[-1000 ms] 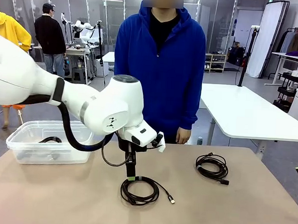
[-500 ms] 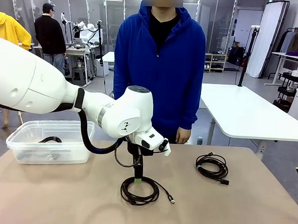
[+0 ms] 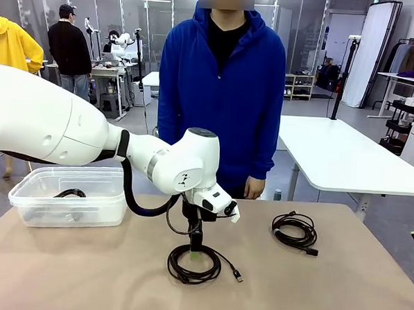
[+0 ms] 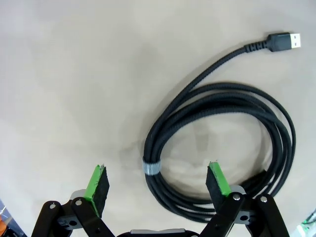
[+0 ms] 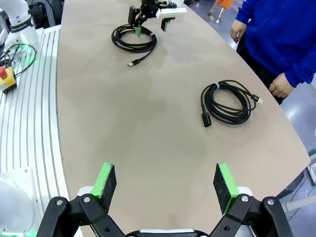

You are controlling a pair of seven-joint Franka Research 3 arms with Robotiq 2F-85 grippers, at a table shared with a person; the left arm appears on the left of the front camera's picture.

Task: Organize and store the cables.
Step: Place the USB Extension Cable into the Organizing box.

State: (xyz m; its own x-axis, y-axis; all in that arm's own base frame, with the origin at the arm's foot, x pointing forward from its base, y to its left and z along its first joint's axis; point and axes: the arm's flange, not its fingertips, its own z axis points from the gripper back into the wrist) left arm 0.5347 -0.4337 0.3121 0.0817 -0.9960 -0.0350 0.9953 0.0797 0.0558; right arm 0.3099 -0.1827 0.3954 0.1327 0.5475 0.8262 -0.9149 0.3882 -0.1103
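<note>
In the front view, the left gripper (image 3: 195,246) points down at the centre of the frame, its tips at the upper rim of the middle cable (image 3: 194,264), a black coil lying flat on the table (image 3: 82,280). A second cable (image 3: 294,232) lies well apart to the right. At the left, a clear bin (image 3: 31,201) holds a third cable (image 3: 69,192).

In the left wrist view, the green pads (image 4: 98,185) stand spread wide at the bottom. They straddle the coil's grey tie (image 4: 151,168) without pinching it. The USB plug (image 4: 286,40) sits at the upper right.

In the right wrist view, the right gripper (image 5: 165,185) is spread and empty at the bottom. The second cable lies at centre right and the middle cable at the top.
</note>
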